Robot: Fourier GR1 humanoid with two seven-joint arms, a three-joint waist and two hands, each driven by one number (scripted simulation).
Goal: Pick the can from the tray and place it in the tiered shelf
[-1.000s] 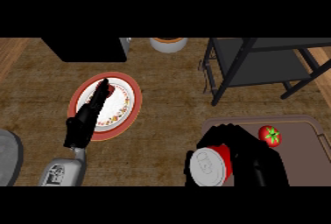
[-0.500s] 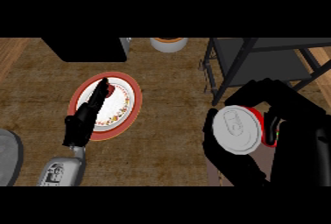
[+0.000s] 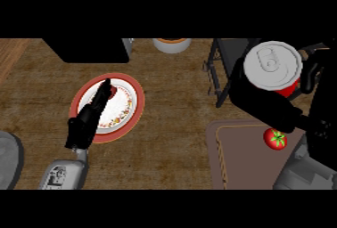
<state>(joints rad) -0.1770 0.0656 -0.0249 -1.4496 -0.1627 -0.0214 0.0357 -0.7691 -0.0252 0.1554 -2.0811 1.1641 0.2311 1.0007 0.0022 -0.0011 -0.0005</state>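
Note:
A red can [image 3: 275, 66] with a silver top is held high at the upper right, in front of the dark tiered shelf [image 3: 220, 67]. My right hand [image 3: 266, 104] is curled round it from below and behind, hiding most of its red side. The brown tray [image 3: 233, 156] lies at the lower right with a red tomato [image 3: 276, 138] on it. My left hand [image 3: 89, 118] rests open over a plate [image 3: 125, 107] at the left, fingers straight and pointing away from me.
The red-rimmed plate has a patterned white centre. A white bowl [image 3: 172, 44] and a black box [image 3: 89, 49] stand at the back. A grey curved object [image 3: 8, 160] shows at the left edge.
My right hand has lifted the can off the tray and carried it up and to the right, toward the shelf. The tomato is now uncovered. The left hand has not moved.

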